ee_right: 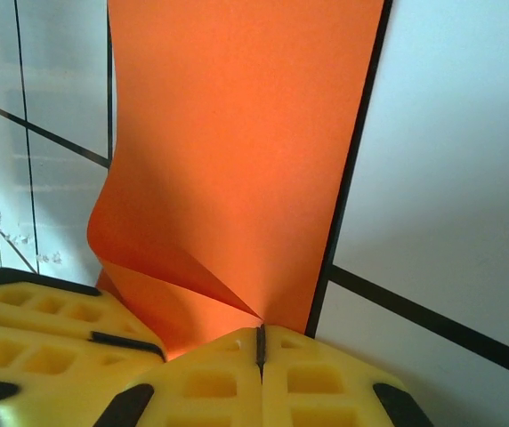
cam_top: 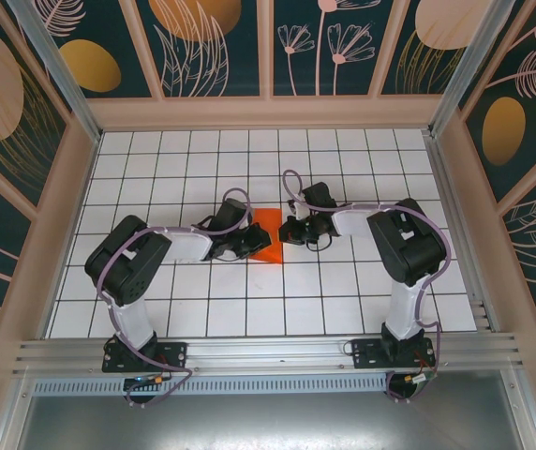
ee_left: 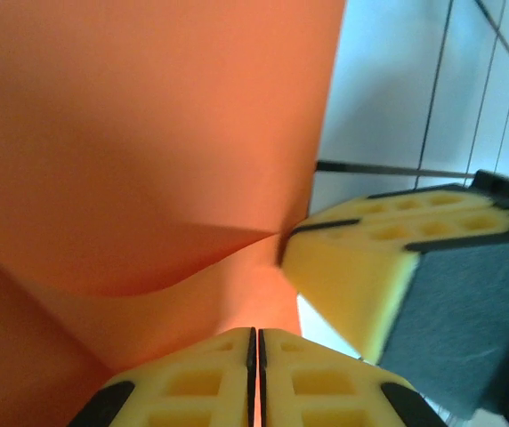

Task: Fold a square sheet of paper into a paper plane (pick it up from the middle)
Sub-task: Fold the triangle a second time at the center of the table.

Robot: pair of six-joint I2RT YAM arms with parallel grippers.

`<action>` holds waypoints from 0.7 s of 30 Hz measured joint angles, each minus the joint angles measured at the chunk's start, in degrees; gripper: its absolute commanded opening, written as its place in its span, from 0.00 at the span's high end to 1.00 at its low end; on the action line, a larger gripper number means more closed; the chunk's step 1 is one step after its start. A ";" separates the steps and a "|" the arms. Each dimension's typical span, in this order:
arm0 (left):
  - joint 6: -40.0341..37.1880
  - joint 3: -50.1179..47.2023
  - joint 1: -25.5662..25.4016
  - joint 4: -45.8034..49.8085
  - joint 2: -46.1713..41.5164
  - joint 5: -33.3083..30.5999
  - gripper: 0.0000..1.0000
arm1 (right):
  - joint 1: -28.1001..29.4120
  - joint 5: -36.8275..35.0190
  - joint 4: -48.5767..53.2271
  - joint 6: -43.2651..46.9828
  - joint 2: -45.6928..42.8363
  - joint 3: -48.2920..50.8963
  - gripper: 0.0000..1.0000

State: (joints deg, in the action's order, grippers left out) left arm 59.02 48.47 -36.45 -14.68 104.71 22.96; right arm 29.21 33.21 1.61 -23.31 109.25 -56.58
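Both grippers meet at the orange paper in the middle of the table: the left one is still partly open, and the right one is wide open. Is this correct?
Not quite. The right gripper is shut: the right wrist view shows its jaws pressed together on the orange paper. The rest holds: the left gripper is still partly open.

paper sheet [ee_left: 148, 133]: cropped top and left | left tool [ee_left: 256, 374]: fingers cropped at bottom
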 measured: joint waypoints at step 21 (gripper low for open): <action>-1.38 2.99 0.04 4.52 2.71 -3.80 0.88 | 0.87 -2.60 2.60 4.66 0.15 -1.31 1.00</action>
State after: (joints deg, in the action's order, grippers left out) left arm 57.65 51.46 -36.40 -10.15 107.42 19.16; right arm 30.09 30.61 4.21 -18.65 109.40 -57.89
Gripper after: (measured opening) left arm 0.116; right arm 0.055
